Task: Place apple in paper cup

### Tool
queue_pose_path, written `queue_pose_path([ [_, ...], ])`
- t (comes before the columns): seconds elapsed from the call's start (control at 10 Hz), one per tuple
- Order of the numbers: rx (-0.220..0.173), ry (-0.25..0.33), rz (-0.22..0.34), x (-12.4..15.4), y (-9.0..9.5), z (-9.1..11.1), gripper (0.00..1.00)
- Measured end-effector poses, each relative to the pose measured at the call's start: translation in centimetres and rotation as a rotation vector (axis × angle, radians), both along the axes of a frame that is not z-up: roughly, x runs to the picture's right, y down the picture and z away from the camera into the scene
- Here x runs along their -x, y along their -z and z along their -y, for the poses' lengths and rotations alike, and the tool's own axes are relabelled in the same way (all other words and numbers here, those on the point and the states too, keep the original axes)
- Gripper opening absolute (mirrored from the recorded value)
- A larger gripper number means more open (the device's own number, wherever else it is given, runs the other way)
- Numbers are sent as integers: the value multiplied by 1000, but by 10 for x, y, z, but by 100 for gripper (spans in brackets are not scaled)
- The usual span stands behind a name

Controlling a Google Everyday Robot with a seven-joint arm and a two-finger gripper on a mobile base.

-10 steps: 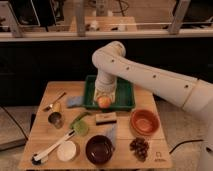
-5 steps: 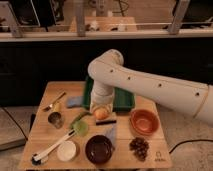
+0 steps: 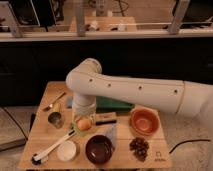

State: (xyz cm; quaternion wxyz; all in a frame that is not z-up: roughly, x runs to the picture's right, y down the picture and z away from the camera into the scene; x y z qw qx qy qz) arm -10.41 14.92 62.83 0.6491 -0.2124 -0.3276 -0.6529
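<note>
The apple (image 3: 84, 124), small, round and orange-yellow, sits between the fingers of my gripper (image 3: 84, 121), which is shut on it. The gripper hangs below the big white arm (image 3: 130, 92) and holds the apple high above the table's left middle. The paper cup (image 3: 66, 150), a white circle from above, stands near the front edge, down and to the left of the apple. The cup looks empty.
A dark brown bowl (image 3: 99, 149) stands right of the cup and an orange bowl (image 3: 145, 121) farther right. A metal can (image 3: 55, 120), a spoon (image 3: 54, 102), a white-handled brush (image 3: 49, 150), a green tray (image 3: 116, 104), a snack bar (image 3: 105, 118) and a dark cluster (image 3: 139, 147) share the wooden table (image 3: 40, 127).
My gripper has carried the apple off the green tray, forward and to the left, toward the paper cup. The arm has swung lower across the table.
</note>
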Motion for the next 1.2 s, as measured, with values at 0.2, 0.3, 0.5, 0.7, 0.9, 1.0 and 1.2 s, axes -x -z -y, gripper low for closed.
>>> queue_pose_path([
  [0.2, 42, -49, -24, 23, 3, -19, 0],
  [0.3, 59, -68, -31, 32, 4, -27, 0],
  [0.5, 98, -104, -56, 44, 7, -43, 0],
  [0.7, 129, -113, -68, 56, 10, -58, 0],
  [0.9, 158, -115, -73, 62, 13, -69, 0],
  [1.0, 172, -113, -73, 64, 14, -73, 0],
  [1.2, 207, -104, -70, 67, 13, -82, 0],
])
